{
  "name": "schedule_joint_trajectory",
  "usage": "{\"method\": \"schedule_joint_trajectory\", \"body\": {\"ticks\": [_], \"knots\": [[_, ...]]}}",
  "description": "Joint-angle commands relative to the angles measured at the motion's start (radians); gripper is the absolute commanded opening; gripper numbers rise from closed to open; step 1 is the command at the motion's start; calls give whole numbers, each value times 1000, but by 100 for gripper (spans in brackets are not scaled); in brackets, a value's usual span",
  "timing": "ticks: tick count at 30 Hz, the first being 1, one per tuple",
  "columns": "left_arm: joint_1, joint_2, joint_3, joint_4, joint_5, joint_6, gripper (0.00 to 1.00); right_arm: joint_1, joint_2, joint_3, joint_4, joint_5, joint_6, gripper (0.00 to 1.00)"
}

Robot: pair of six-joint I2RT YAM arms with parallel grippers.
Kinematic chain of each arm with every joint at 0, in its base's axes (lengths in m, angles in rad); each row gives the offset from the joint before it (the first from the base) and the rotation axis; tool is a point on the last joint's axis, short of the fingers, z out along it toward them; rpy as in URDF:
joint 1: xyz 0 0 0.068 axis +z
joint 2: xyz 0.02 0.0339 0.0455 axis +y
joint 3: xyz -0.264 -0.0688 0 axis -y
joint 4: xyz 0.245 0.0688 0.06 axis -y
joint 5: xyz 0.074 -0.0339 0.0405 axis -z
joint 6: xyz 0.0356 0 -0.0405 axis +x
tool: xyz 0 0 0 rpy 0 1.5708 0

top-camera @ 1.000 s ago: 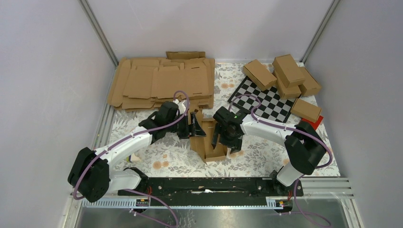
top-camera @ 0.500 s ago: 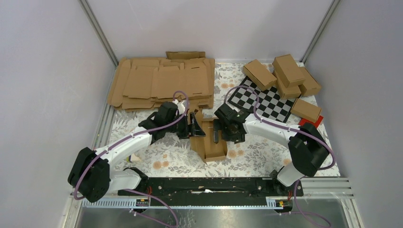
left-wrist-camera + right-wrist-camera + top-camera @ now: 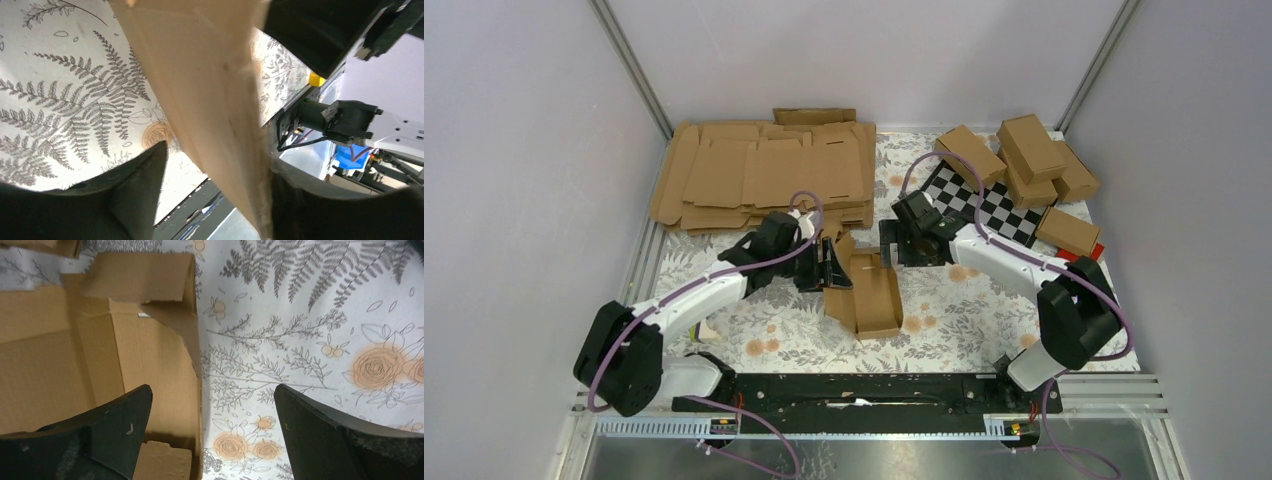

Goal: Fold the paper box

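The paper box (image 3: 876, 300) lies half-formed on the flowered cloth in the middle, a brown open trough with raised side walls. My left gripper (image 3: 832, 265) stands at its left side. In the left wrist view a slanting cardboard wall (image 3: 200, 75) passes between the jaws of the left gripper (image 3: 217, 155), pressed along the right finger (image 3: 310, 205) and close to the left fingertip. My right gripper (image 3: 886, 250) hovers open over the box's far end. The right wrist view shows the right gripper (image 3: 212, 390) straddling the right wall of the box (image 3: 100, 355), touching nothing.
A stack of flat brown sheets (image 3: 764, 175) lies at the back left. Several finished cartons (image 3: 1024, 150) sit at the back right by a checkered mat (image 3: 984, 215), with a small red box (image 3: 1086, 255) at its right corner. Grey walls enclose the table.
My right gripper has opened wide, left the middle of the box and moved back toward its far end. The left arm and the box have hardly moved.
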Motion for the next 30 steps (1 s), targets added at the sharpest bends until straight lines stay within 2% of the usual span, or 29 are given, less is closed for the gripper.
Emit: {"method": "schedule_joint_trajectory", "body": {"ticks": [1,3,5,9,15,21,24,26,28,30], "knots": [[9,76,97,-40,25,80,54,-29,-23,31,49,-6,-39,99],[8,108,146,-93,23,114,38,-31,-52,7,64,-13,-42,100],[8,130,194,-151,13,150,29,-32,-84,-20,76,-7,-44,100],[8,185,296,-255,38,224,23,-35,-138,-45,58,21,-39,100],[-3,319,495,-458,69,383,20,-35,-246,-60,-7,91,-28,100],[-59,515,746,-699,99,649,24,-35,-411,-145,1,88,-16,100],[-108,633,894,-817,87,807,30,-34,-493,-211,39,30,-25,100],[-120,703,988,-854,107,843,33,-35,-539,-252,67,9,-22,99],[-127,760,1078,-895,151,884,46,-34,-570,-277,77,9,-19,100],[-140,803,1173,-928,123,922,64,-35,-583,-287,76,7,-26,100]]}}
